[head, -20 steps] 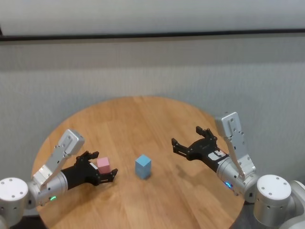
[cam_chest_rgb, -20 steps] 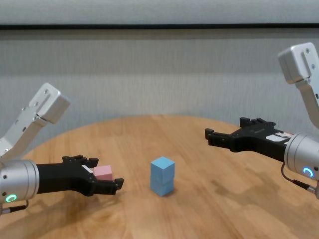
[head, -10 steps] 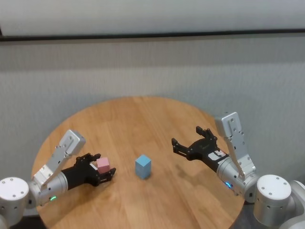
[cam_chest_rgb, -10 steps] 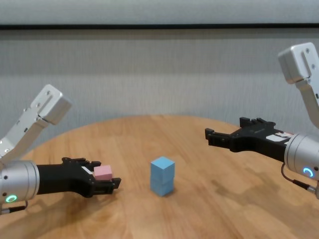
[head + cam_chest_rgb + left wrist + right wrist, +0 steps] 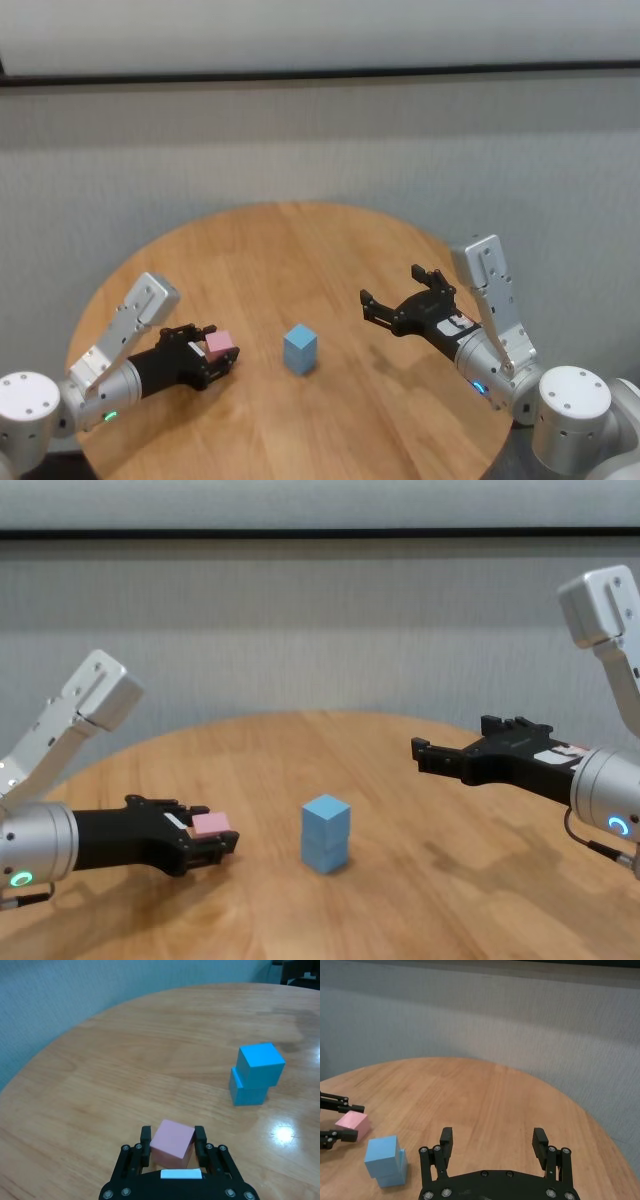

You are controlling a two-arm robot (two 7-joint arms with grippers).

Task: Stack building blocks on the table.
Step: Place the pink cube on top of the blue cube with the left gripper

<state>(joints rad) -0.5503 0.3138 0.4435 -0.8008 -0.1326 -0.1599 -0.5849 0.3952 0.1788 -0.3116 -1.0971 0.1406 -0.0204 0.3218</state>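
Reaching in low over the near left part of the round wooden worktop (image 5: 300,240), left gripper (image 5: 205,838) with jaws closing snugly on the pale pink block (image 5: 172,1143), one finger pressing each opposite side. Sitting between those fingers, pink block (image 5: 219,345) tilting slightly, whether resting on the wood or lifting just off it not being clear. Standing near the middle of the worktop, well apart from the pink block and to its right, two light blue blocks (image 5: 325,834) forming a small stack, the upper blue block (image 5: 260,1063) lying a little askew on the lower blue block (image 5: 248,1092). Hovering above the right side of the worktop, right gripper (image 5: 492,1147) with jaws spreading wide and gripping nothing, pointing toward the far left, past the stack, and keeping well clear of it.
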